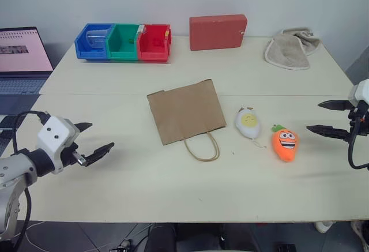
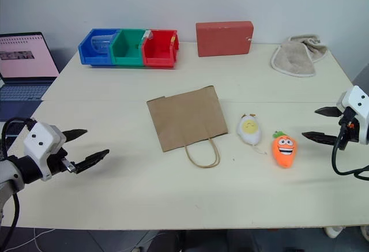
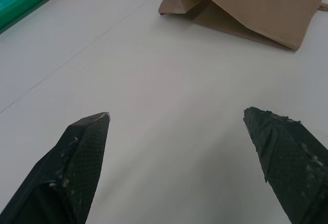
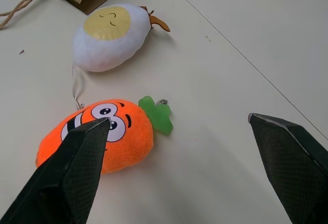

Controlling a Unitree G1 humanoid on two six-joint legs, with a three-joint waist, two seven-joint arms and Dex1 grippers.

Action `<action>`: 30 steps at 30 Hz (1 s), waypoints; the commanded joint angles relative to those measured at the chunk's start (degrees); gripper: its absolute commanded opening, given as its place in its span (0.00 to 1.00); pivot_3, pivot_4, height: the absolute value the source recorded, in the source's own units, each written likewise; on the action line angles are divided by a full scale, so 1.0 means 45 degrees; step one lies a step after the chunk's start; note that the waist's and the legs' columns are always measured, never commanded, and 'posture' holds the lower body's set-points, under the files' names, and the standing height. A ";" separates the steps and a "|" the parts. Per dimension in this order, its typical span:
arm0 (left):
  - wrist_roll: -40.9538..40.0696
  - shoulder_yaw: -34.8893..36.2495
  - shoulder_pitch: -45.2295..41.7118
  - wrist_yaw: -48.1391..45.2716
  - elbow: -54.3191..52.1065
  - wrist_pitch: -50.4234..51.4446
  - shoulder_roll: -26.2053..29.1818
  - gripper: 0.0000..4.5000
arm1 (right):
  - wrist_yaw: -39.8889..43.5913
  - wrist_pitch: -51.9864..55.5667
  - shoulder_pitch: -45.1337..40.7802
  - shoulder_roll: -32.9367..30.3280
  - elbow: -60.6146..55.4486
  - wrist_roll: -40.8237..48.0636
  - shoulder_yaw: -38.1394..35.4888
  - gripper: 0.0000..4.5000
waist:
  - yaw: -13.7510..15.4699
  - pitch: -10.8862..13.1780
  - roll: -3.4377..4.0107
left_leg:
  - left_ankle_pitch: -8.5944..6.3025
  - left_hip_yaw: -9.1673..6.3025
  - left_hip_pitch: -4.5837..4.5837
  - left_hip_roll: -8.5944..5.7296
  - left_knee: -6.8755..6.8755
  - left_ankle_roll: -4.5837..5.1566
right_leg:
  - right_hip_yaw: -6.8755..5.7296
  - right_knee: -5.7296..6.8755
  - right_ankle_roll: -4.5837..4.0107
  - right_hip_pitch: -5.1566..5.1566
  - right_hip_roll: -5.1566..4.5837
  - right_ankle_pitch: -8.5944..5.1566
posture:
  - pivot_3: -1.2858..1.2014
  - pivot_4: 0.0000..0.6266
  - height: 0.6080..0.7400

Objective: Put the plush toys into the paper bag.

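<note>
Pale cream table (image 1: pixel 115 183), seam running across mid-depth. Brown paper bag (image 1: pixel 185 111) lies flat near centre, cord handle toward the front edge. Just right of it: white egg plush (image 1: pixel 248 121), then orange carrot plush (image 1: pixel 285 142), close together, not touching, both lying face-up. Along the back edge, L to R: blue/green/red bins (image 1: pixel 123 42) in a row, red box (image 1: pixel 218 32) standing on edge, beige towel (image 1: pixel 291 48) crumpled at the far right corner.
</note>
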 commanded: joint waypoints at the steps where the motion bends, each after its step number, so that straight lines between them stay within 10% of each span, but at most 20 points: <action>1: -0.0215 0.0478 -0.0121 -0.0145 -0.0166 -0.0127 0.0224 0.99 | 0.0104 0.0044 -0.0013 -0.0257 -0.0324 0.0195 -0.0408 1.00 | 0.0003 0.0000 0.0000 | 0.0000 0.0000 0.0000 0.0000 0.0000 0.0000 | 0.0000 -0.0001 0.0000 0.0000 0.0000 0.0000 | 0.52 0.24 1.00; 30: -0.0418 0.0211 -0.0553 -0.0962 0.0511 -0.1391 0.0203 0.99 | 0.0155 -0.1081 0.0641 -0.0885 0.0720 -0.0011 -0.1142 1.00 | -0.0022 -0.0003 -0.0001 | 0.0000 0.0006 0.0012 0.0001 0.0004 0.0000 | 0.0002 0.0003 0.0000 0.0008 0.0000 0.0027 | 0.52 0.24 1.00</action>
